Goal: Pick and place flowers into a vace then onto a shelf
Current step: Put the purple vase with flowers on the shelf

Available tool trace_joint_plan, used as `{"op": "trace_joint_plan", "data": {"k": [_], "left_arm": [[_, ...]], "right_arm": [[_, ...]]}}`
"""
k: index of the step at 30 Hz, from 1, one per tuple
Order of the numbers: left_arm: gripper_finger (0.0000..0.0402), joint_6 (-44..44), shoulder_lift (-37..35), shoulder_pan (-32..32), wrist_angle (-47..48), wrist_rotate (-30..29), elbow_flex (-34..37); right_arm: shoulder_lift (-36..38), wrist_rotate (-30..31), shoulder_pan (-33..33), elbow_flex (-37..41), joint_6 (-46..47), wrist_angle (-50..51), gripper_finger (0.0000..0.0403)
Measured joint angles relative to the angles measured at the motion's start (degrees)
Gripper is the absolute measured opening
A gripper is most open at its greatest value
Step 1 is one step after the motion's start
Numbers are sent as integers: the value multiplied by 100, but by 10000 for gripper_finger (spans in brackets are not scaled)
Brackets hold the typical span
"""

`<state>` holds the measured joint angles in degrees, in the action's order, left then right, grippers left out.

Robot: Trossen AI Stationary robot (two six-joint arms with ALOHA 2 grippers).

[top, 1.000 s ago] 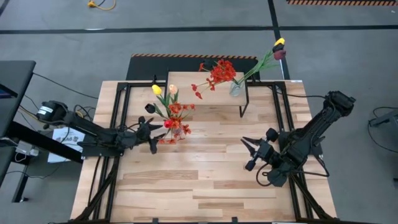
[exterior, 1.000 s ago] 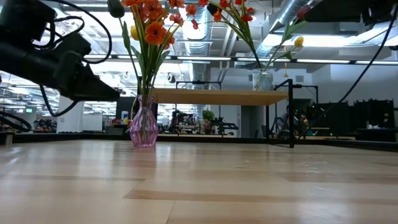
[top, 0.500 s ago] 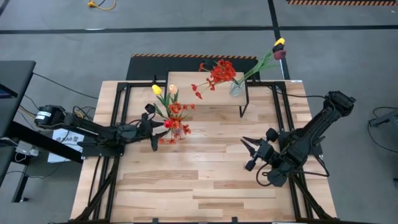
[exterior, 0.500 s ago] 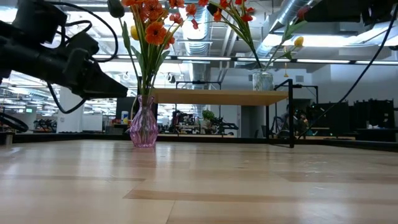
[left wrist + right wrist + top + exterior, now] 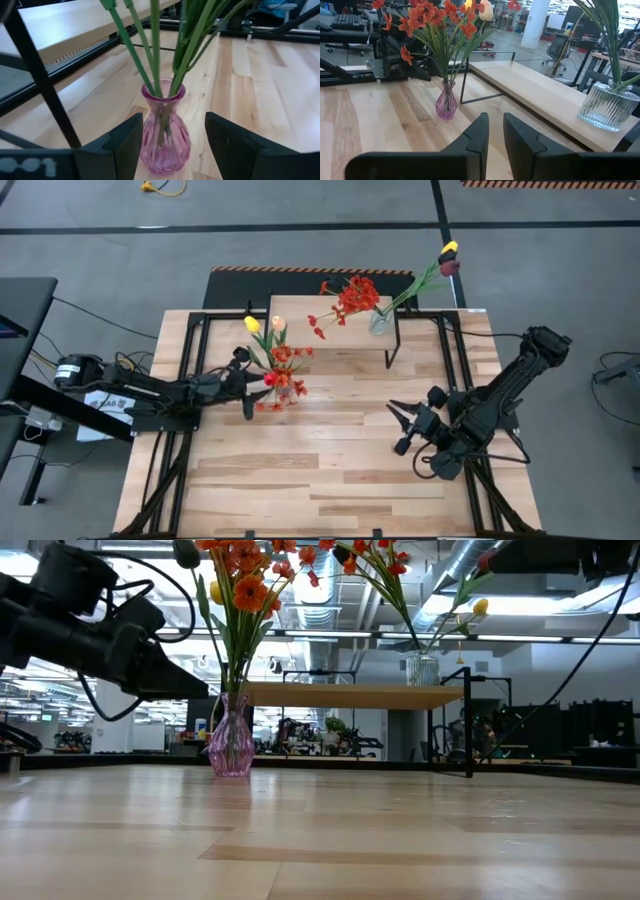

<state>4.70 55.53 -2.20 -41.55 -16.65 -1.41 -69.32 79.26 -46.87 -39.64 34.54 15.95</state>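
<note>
a pink vase (image 5: 291,391) stands on the table (image 5: 330,470), in front of the shelf's left end and not on it; it holds flowers (image 5: 270,350): orange-red sprays with a yellow and a cream tulip above them. in the low view the pink vase (image 5: 231,740) sits upright on the planks, its stems rising out of the top of the frame, and the shelf (image 5: 370,695) stretches behind it on thin black legs. the left gripper (image 5: 250,385) reaches in low from the table's left side, its tips just beside the vase. in the left wrist view its fingers (image 5: 120,145) are spread wide, one on each side of the pink vase (image 5: 163,130), with a gap showing between each finger and the glass, so it grips nothing. green stems fan up out of the vase neck there. on the shelf (image 5: 335,330), near its right end, stands a clear vase (image 5: 379,322) with a red spray leaning left and three tulips, yellow, black and maroon, leaning out past the table's far right corner. the right gripper (image 5: 403,420) hangs over the right half of the table, well apart from both vases, pointing towards the left. in the right wrist view its fingers (image 5: 480,135) stand close together with only a narrow slit between them and hold nothing; beyond them are the pink vase (image 5: 446,102), the shelf (image 5: 540,97) and the ribbed clear vase (image 5: 605,107).
</note>
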Motion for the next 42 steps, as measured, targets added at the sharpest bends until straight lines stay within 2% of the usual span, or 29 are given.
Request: {"op": "trace_joint_plan", "data": {"k": [13, 23, 29, 34, 42], "left_arm": [[204, -434, 0, -209, 4, 291, 0], [229, -580, 115, -458, 48, 432, -180], [232, -628, 814, -578, -273, 739, -380], [232, -782, 1437, -578, -620, 776, -569], [232, -758, 1683, -779, -984, 787, -593]], "right_arm": [[0, -140, 0, 0, -97, -186, 52], [0, -142, 0, 0, -106, -184, 52], [0, -159, 0, 0, -108, -183, 52], [0, -239, 0, 0, -108, -182, 52], [0, -288, 0, 0, -157, -167, 52]]}}
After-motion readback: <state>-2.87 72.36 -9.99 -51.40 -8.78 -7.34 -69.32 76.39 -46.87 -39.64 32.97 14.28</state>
